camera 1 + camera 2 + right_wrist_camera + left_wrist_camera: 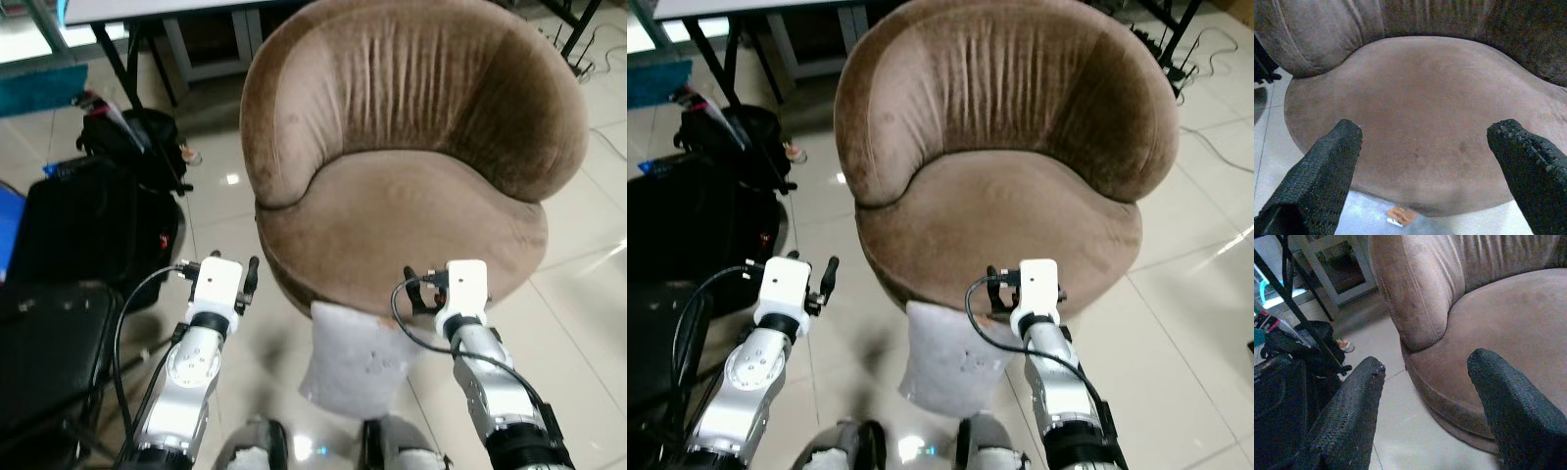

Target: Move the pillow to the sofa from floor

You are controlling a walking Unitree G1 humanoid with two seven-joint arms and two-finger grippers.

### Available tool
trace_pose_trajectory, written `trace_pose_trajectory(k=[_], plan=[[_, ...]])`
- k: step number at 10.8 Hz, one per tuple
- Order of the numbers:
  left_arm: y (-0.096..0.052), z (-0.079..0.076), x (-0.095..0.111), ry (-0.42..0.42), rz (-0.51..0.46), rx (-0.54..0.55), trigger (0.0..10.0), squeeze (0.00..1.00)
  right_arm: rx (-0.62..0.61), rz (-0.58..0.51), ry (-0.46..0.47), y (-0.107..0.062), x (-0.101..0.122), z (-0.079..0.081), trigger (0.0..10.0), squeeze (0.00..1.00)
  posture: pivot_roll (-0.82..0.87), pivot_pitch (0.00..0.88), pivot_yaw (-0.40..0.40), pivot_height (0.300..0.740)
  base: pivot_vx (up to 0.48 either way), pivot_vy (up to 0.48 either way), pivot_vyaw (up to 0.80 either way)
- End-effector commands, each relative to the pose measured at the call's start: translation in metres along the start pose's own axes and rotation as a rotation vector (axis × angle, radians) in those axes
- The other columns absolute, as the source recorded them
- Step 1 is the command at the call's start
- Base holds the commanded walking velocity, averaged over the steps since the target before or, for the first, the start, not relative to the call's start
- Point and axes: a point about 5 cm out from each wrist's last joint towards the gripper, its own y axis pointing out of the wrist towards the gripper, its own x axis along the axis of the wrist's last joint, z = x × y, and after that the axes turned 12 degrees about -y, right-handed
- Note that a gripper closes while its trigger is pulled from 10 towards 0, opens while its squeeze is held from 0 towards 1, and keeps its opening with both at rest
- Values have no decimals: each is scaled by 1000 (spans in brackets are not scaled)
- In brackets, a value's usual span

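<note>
Pillow (351,360) found on the tiled floor (578,323), standing on edge and leaning against the front base of the brown sofa (402,147); not yet lifted. Pale grey cover, lightly speckled. Positioned between the two raised arms, directly ahead of the robot's body, presumably so that both can close on it from either side.

Left gripper (1422,382) held beside the sofa's left front corner, fingers spread wide, nothing between them. Right gripper (1425,142) held just above the pillow's upper edge, facing the seat cushion, fingers likewise spread wide and empty. Neither in contact with the pillow. Judged as the approach stage: both raised at seat-front height, pickup not begun, seat bare and ready to receive.

Small orange tag (1401,214) noted on the pillow's top edge in the right wrist view; printing too small and blurred to read. No other label or brand legible on sofa or pillow.

Dark bags (108,196) and black case (44,352) stacked on the floor to the left, close to the left arm; possible snag during a sideways reach. Cables (578,59) seen on the floor behind the sofa, well apart from the work.
</note>
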Motion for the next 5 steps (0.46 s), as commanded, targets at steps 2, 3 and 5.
trace_pose_trajectory(k=[2,3,5], plan=[[-7,5,-4,-3,16,32,10000,0,-13,3,11,-2,1,-3,10000,0,-17,230,20,691,0,0,0],[-10,5,-6,-2,22,31,10000,0,-11,4,10,-3,0,-3,10000,0,-17,227,20,691,0,0,0],[-11,5,-7,-6,26,35,10000,0,-5,7,7,-5,-1,-2,10000,0,-13,224,14,691,0,0,0]])
